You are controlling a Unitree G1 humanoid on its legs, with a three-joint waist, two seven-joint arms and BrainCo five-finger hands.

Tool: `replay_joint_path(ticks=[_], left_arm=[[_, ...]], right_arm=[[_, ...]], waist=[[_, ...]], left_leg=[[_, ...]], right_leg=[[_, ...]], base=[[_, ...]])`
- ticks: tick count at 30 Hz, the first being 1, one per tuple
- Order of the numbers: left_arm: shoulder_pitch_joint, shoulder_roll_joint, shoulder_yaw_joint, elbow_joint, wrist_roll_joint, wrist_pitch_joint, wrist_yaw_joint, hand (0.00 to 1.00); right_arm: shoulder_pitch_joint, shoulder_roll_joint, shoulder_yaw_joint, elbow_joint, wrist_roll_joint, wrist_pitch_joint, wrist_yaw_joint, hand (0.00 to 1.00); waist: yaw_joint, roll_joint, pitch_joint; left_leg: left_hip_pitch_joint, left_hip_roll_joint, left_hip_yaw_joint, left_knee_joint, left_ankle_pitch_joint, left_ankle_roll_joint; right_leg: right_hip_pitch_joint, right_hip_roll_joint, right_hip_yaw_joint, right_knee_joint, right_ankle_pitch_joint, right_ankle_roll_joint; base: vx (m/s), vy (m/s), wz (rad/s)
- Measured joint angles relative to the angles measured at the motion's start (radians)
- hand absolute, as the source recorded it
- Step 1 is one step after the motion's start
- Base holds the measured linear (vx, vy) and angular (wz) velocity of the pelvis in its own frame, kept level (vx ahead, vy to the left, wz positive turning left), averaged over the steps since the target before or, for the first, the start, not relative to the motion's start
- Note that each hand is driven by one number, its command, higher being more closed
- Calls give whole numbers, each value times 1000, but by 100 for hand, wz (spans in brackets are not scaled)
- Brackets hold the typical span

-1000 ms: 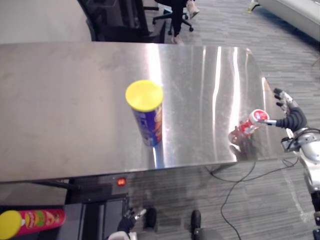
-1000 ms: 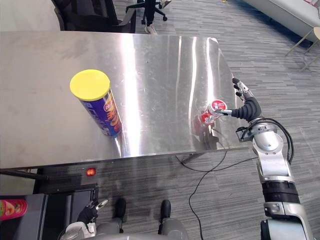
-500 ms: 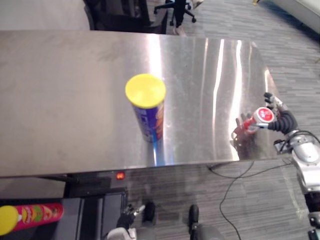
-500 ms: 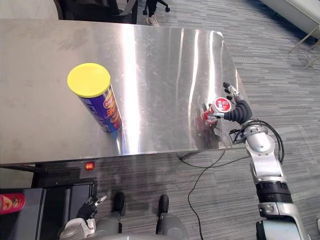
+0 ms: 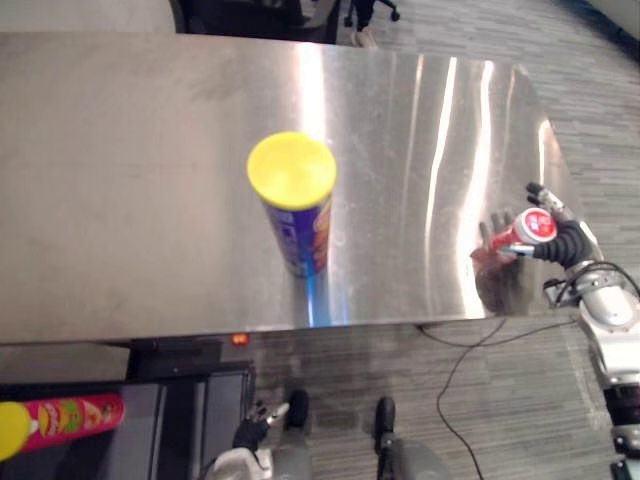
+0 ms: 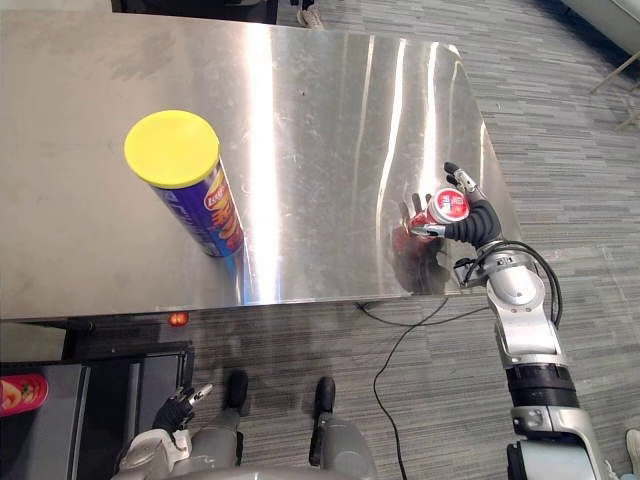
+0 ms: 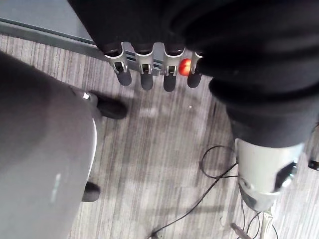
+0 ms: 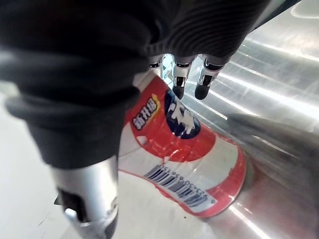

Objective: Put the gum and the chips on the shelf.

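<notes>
A red-and-white cylindrical gum tub [image 8: 184, 149] with a barcode on its side sits tilted at the right front corner of the steel counter [image 5: 120, 200]. The right wrist view shows the right hand [image 6: 476, 222] curled round it. A tall blue chips can with a yellow lid [image 5: 295, 200] stands upright mid-counter, well apart, with bare steel around it. The left hand [image 7: 144, 74] hangs relaxed above the floor.

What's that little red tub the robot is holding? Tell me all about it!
It is a small round gum tub, red and white with a blue patch and a barcode. Its lid is red. It is tilted, gripped by the right robot hand, at the right edge of the shiny metal table.
</notes>
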Motion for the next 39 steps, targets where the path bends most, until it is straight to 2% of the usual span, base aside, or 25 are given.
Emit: replay_joint_path(ticks=[17,26,34,36,39], left_arm=[[-18,5,0,2,-1,-5,12,0],[-39,7,11,1,0,-6,22,0],[-45,7,17,2,8,-6,29,0],[-51,8,19,3,8,-6,30,0],[-52,9,19,4,9,-6,30,0]], right_arm=[[1,15,-12,-38,7,-13,-15,0],[19,59,-72,-56,6,-43,-25,0],[41,115,-67,-73,-9,-33,-34,0],[61,148,-74,-78,-14,-43,-52,0],[70,150,-74,-78,-15,-45,-57,0]], waist=[[6,-5,15],[26,-15,35],[30,-22,37],[36,-27,40],[36,-29,41]], left_leg=[[-43,7,-3,30,-11,-11],[-69,7,-21,31,-9,-11],[-70,8,-23,30,-9,-11],[-73,8,-25,30,-8,-11],[-76,7,-25,30,-8,-11]], right_leg=[[-32,9,-1,9,0,0],[-49,10,-15,9,0,-1],[-49,10,-16,9,0,-1],[-50,11,-17,8,0,-1],[-51,11,-19,8,0,-1]], base=[[0,0,0],[-4,-5,4],[2,-2,1],[0,0,0],[-6,-2,4]])
